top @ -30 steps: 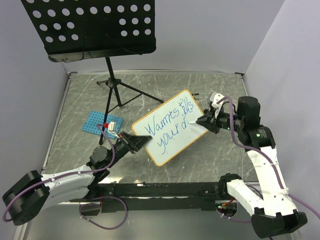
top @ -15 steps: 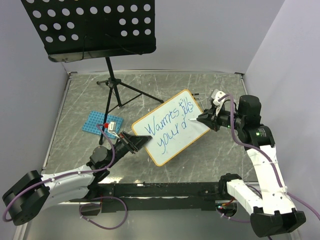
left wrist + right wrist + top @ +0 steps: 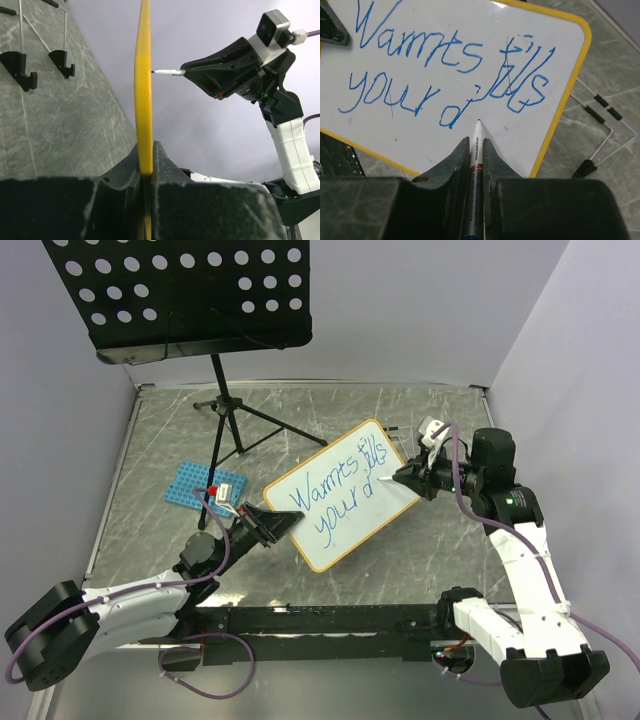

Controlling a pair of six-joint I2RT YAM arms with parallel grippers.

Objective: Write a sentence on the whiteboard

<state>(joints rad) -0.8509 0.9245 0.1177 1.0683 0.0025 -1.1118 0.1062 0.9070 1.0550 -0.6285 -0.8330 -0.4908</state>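
Observation:
The whiteboard, orange-framed, stands tilted in mid-table, and my left gripper is shut on its left edge. The left wrist view shows the board edge-on as a yellow strip pinched between the jaws of the left gripper. The sentence in blue reads "Warmts fills" over "your d". My right gripper is shut on a white marker. Its tip rests at the board's surface just right of the "d". From the left wrist, the marker points straight at the board's face.
A black perforated music stand on a tripod stands at the back left. A blue perforated rack lies left of the board. A thin wire stand with black sleeves lies on the grey table beyond the board's right edge.
The right gripper has shifted slightly toward the back with the marker in it. The writing looks the same. The left arm and the board have not moved.

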